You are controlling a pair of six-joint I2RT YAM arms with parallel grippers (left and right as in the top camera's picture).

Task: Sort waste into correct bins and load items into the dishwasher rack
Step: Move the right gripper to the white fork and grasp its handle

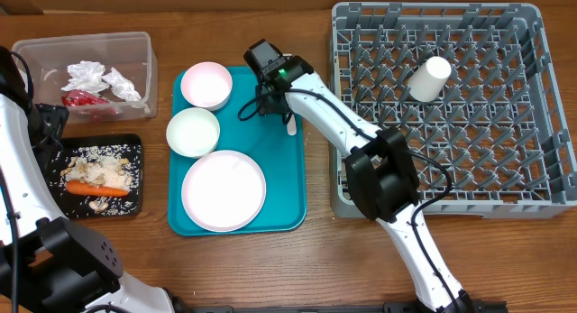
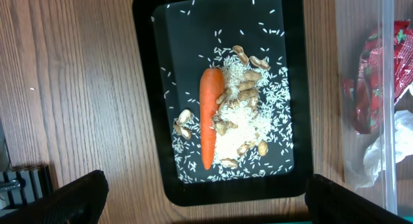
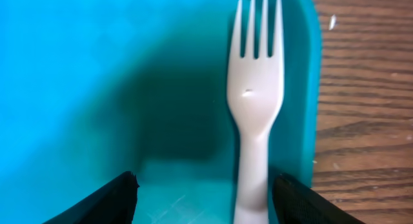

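Now the right end effector point(image 3: 205, 195) hangs spread over the white fork point(image 3: 257, 114) at the edge of the teal tray point(image 3: 77, 88). Fork pickup, I'd say. Next: centre on the handle, drop, pinch, lift toward the dishwasher rack point(image 1: 469, 124).

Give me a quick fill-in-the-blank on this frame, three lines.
1. The carrot lies in the tray coloured ___.
2. The cup in the rack stands upside ___.
3. The right hand hangs above the fork, jaws ___.
Missing: black; down; open.
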